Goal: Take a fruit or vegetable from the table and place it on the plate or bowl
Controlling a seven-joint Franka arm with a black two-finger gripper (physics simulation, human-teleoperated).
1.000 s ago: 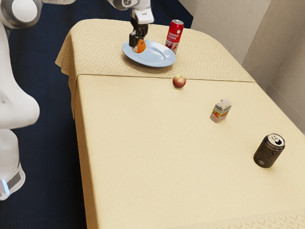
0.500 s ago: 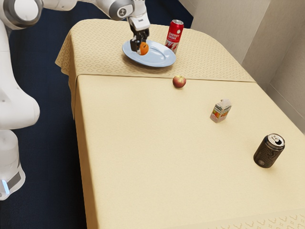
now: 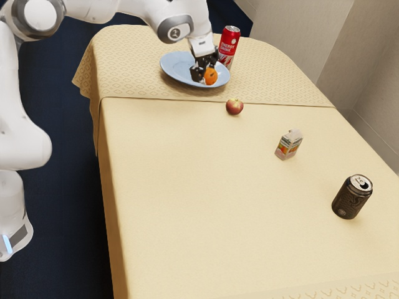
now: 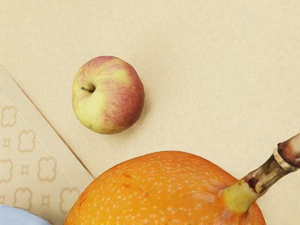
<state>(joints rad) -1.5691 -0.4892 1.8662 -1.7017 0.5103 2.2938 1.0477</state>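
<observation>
Claw: the claw [image 3: 206, 75] hangs from the white arm [image 3: 124, 9] over the plate's rim, at about 4 o'clock on the plate.
Grip: barely spread, just the width of the orange fruit [image 3: 212, 76], which it pinches. One dark finger [image 3: 197, 73] presses the fruit's 9 o'clock side, and the other is tucked behind the fruit.
Fruit: over the edge of the blue plate [image 3: 177, 64]. Whether it touches the plate or sits just above it cannot be told.
Plate: on the patterned cloth [image 3: 131, 59] at the far end of the table.
Red can: the red can [image 3: 229, 45] stands upright at 2 o'clock from the plate, just beside it.
Apple: the apple [image 3: 234, 106] lies on the plain cloth [image 3: 218, 205] at 5 o'clock from the plate, near the seam and apart from the claw.
Carton: a small juice carton [image 3: 288, 144] stands at 4 o'clock from the apple.
Dark can: a dark can [image 3: 352, 196] stands at 4 o'clock from the carton, well apart from the plate.
Exterior view alone: the arm, the finger, both cans, the carton and the whole plate.
Wrist view alone: the fruit's pale speckles and its brown stem [image 4: 262, 176], the dimple and stalk of the apple beyond the fruit, and the loop pattern of the cloth close up, with a sliver of the plate's blue edge beside the fruit.
</observation>
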